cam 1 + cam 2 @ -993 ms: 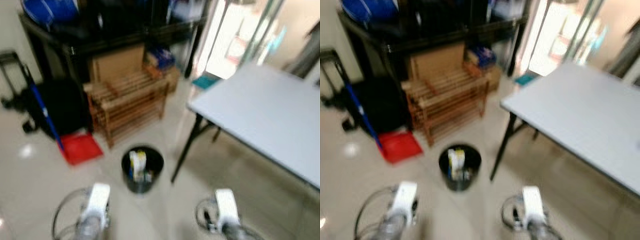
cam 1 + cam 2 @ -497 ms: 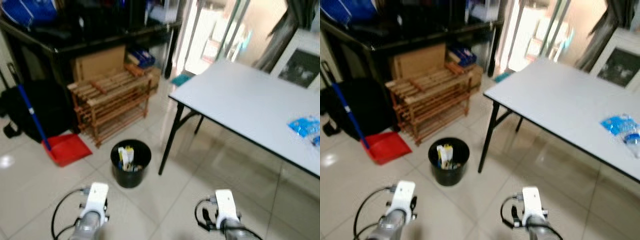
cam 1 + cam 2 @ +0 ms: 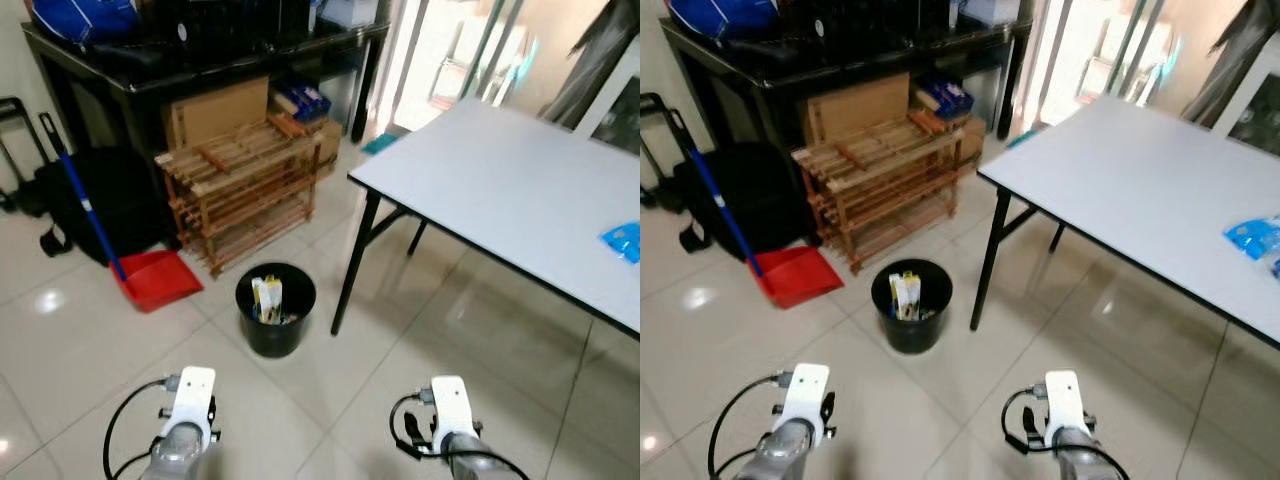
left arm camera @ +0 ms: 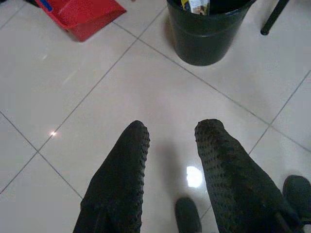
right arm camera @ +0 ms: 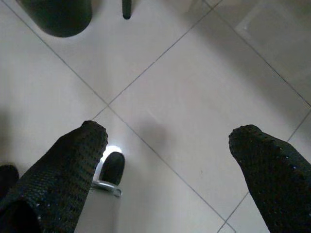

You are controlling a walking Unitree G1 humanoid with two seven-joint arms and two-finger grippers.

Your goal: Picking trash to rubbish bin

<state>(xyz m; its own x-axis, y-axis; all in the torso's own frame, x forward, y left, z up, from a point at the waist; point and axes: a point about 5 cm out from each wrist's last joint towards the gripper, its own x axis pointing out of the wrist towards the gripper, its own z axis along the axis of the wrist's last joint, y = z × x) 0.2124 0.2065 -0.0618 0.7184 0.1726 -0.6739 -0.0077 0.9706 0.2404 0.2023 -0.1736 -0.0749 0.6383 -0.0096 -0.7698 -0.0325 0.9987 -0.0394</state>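
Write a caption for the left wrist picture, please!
Open left gripper hangs over floor tiles near a black bin and red dustpan.

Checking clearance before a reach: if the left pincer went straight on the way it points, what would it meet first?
Most likely the glossy white tiled floor: the left pincer, fingers apart and empty, points down at bare tiles. The round black rubbish bin lies further ahead, though depth is unclear.

Black bin (image 3: 275,322) upright on floor w/ trash inside; blue wrapper (image 3: 624,240) on table.

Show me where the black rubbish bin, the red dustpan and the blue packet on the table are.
black rubbish bin (image 3: 274,335): left eye view, front wall.
red dustpan (image 3: 156,279): left eye view, middle of the pan.
blue packet (image 3: 1252,236): right eye view, middle of the packet.
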